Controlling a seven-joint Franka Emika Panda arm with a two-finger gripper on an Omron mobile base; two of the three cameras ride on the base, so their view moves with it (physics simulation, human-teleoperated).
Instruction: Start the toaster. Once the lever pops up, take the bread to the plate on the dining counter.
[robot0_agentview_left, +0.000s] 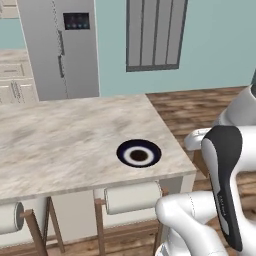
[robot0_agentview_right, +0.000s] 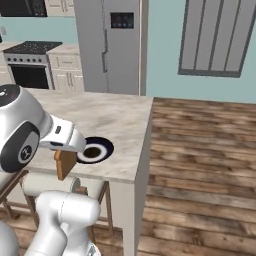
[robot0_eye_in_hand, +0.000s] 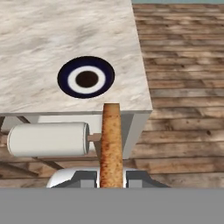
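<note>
Bread pinched edge-on in gripper, short of dining counter edge. Carry step underway. Plate at 11 o'clock; next: advance over it, lower, release.

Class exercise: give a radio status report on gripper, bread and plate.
Gripper shut on bread. Bread short of dining counter edge. Plate bare, nothing between.
</note>
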